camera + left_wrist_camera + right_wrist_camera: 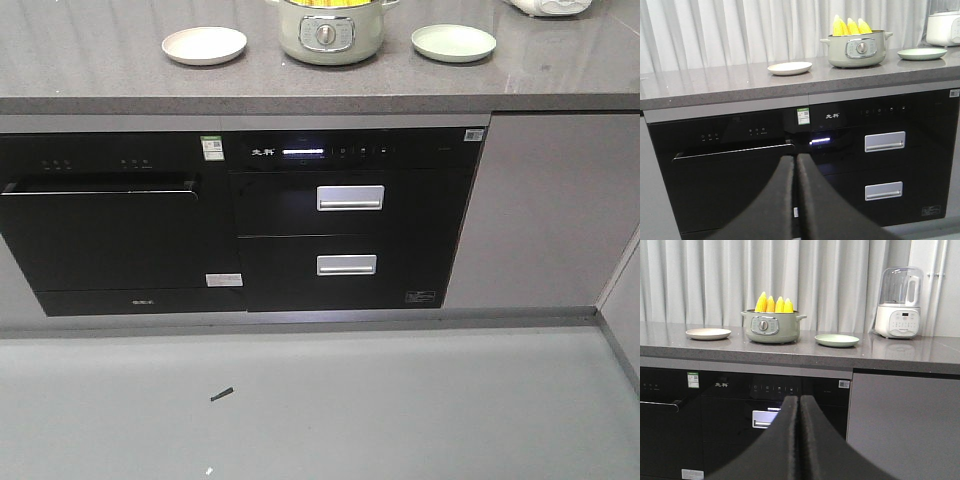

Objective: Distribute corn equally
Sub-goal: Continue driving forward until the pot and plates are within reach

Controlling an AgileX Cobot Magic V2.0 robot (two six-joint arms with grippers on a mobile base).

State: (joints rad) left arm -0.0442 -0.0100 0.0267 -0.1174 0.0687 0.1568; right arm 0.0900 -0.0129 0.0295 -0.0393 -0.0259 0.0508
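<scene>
- Grey speckled stone formed the surface (100,70) in the front-facing view, above black built-in appliances (300,220) and a grey floor (300,400). A cream plate (204,45) and a green plate (453,42) flanked the pot (328,35), each well apart from it. Neither tool showed here.
- From the left wrist, the left tool (795,160) had its fingers pressed together on nothing, low before the appliances. The corn (850,26) stood upright in the pot, tips up, against a pale curtain (715,30).
- From the right wrist, the right tool (799,400) was likewise pressed together and empty, and a blender (898,302) stood at the far right. Four cobs showed above the rim. They were likely stiff and fairly heavy, perhaps wet and slippery. Pinching across the exposed upper part looked the soundest hold.
</scene>
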